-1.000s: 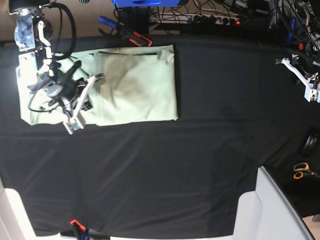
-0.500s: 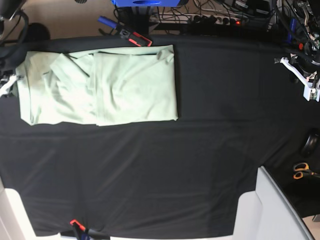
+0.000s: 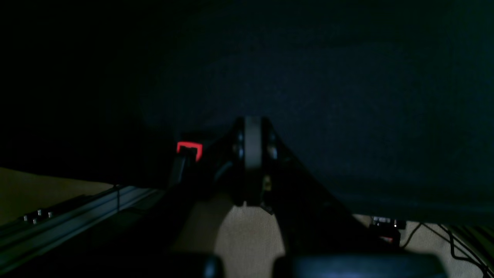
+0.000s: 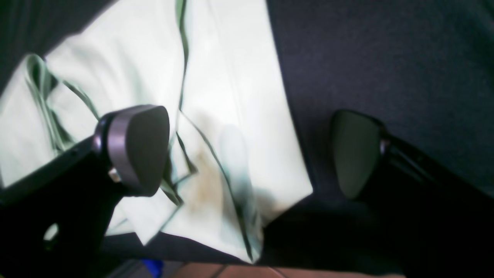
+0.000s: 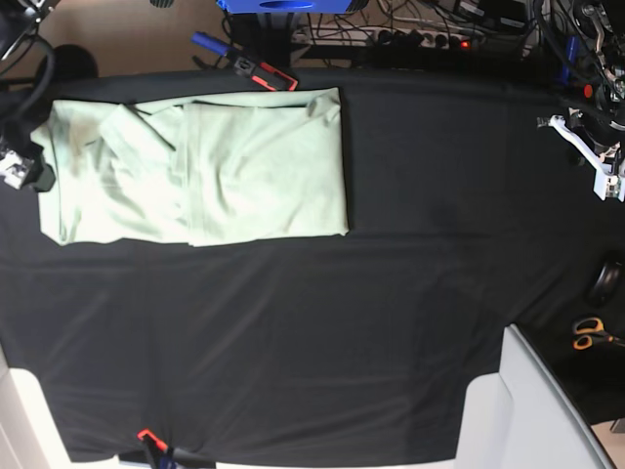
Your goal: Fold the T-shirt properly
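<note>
The pale mint-green T-shirt [image 5: 244, 166] lies flat on the black table cloth [image 5: 322, 332] at the back left, folded into a long rectangle with layered flaps on its left half. My right gripper [image 5: 21, 171] sits at the shirt's left edge, mostly out of the base view. In the right wrist view the right gripper [image 4: 247, 154] is open, its pads wide apart and empty above the T-shirt [image 4: 231, 77] corner. My left gripper [image 5: 552, 122] rests far right, away from the shirt. In the left wrist view the left gripper [image 3: 252, 154] is shut on nothing over dark cloth.
A red-and-black clamp [image 5: 264, 73] and a blue object [image 5: 283, 5] sit just behind the shirt. Cables and a power strip [image 5: 420, 39] run along the back edge. Orange-handled scissors [image 5: 589, 334] lie at the right. A white panel [image 5: 537, 410] covers the front right corner.
My right arm has pulled back from over the shirt's left half to the table's left edge, and its jaws have opened. The shirt lies flat where it was. The left arm has not moved.
</note>
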`<state>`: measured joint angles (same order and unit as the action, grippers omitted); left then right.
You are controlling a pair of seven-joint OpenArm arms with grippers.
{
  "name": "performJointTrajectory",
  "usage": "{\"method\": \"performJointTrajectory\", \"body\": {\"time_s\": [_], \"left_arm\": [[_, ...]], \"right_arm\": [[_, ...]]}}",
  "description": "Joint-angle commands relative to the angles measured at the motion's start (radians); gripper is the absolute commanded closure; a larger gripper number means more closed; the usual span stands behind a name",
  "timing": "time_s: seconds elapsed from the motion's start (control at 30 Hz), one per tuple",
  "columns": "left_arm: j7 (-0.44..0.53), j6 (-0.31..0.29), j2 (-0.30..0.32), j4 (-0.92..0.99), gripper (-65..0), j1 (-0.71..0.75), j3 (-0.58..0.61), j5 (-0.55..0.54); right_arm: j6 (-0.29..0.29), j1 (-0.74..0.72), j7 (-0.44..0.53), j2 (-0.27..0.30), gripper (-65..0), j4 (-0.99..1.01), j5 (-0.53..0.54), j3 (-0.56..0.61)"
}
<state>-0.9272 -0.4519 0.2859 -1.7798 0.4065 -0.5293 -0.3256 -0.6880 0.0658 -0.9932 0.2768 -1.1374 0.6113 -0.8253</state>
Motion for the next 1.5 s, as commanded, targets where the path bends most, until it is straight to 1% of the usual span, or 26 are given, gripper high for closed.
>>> {"method": "performJointTrajectory", "body": {"time_s": [0.0,0.1,0.2,0.33,0.43,0.47,0.53,0.6,0.77,0.93,0.97,1.2,1.47], "left_arm": [[0.013,0.003,0.017,-0.013,0.0,0.001,-0.007,-0.005],[0.013,0.003,0.017,-0.013,0.0,0.007,-0.007,-0.005],[0.013,0.003,0.017,-0.013,0.0,0.015,-0.007,-0.005],[0.013,0.003,0.017,-0.013,0.0,0.016,-0.008,-0.005],[0.013,0.003,0.017,-0.015,0.0,0.016,-0.008,-0.005],[0.013,0.003,0.017,-0.015,0.0,0.016,-0.008,-0.005],[0.013,0.003,0.017,-0.015,0.0,0.016,-0.008,-0.005],[0.013,0.003,0.017,-0.016,0.0,0.016,-0.008,-0.005],[0.013,0.003,0.017,-0.016,0.0,0.016,-0.008,-0.005],[0.013,0.003,0.017,-0.015,0.0,0.016,-0.008,-0.005],[0.013,0.003,0.017,-0.015,0.0,0.016,-0.008,-0.005],[0.013,0.003,0.017,-0.015,0.0,0.009,-0.008,-0.005],[0.013,0.003,0.017,-0.013,0.0,0.007,-0.008,-0.005]], "right_arm": [[-0.010,-0.022,0.015,0.022,-63.4,0.000,0.046,-0.002],[-0.010,-0.034,0.021,0.040,-63.4,0.049,0.088,-0.002],[-0.010,-0.050,0.023,0.069,-63.4,0.125,0.089,-0.002],[-0.010,-0.045,0.092,0.106,-63.4,0.198,0.086,0.002],[-0.010,-0.045,0.115,0.143,-63.4,0.254,0.066,0.054],[-0.010,-0.045,0.118,0.146,-63.4,0.271,0.065,0.068],[-0.010,-0.045,0.118,0.140,-63.4,0.285,0.063,0.091],[-0.010,-0.044,0.113,0.108,-63.4,0.285,0.063,0.126],[-0.010,-0.045,0.113,0.060,-62.5,0.284,0.068,0.226],[-0.010,-0.040,0.110,0.023,-51.8,0.284,0.068,0.277],[-0.010,-0.033,0.110,0.022,-50.6,0.284,0.068,0.286],[-0.010,-0.007,0.107,0.020,-50.6,0.282,0.068,0.346],[-0.010,0.001,0.087,0.022,-50.1,0.284,0.062,0.347]]}}
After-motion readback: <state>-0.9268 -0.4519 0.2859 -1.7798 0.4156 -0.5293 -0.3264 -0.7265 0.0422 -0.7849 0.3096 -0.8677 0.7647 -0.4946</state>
